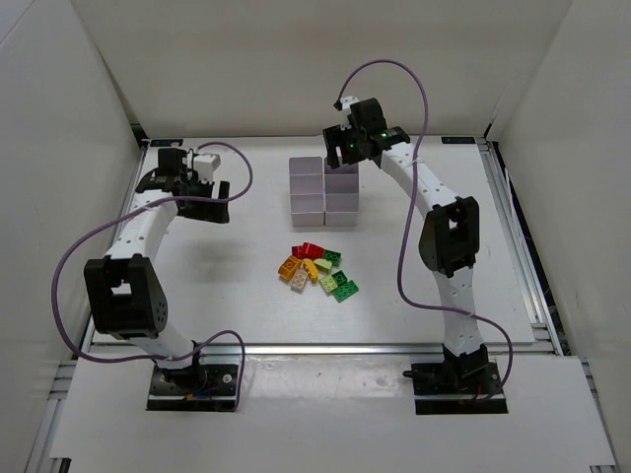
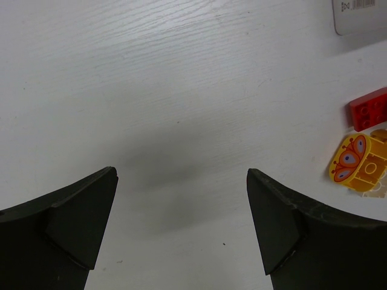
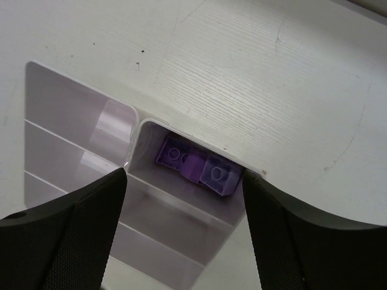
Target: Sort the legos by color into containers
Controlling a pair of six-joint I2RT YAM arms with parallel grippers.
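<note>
containers (image 1: 308, 187): translucent white | binned legos (image 3: 199, 168): purple | table legos (image 1: 314, 266): red, orange, yellow, lime, green

Right gripper (image 3: 183, 181) hangs over the far-right corner bin of the containers (image 1: 308, 202), jaws spread, blocking top access there. The other bins are reachable from above. Legos (image 1: 315, 268) are piled just near of the block. Left gripper (image 2: 181, 181) sits well left, with open table (image 1: 227, 266) between it and the pile.

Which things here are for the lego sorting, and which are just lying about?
For the sorting:
- pile of legos
- containers
- purple legos lying in one bin
- right pincer, open above them
- left pincer, open over bare table

Just there:
- purple cables on the arms
- white walls
</note>
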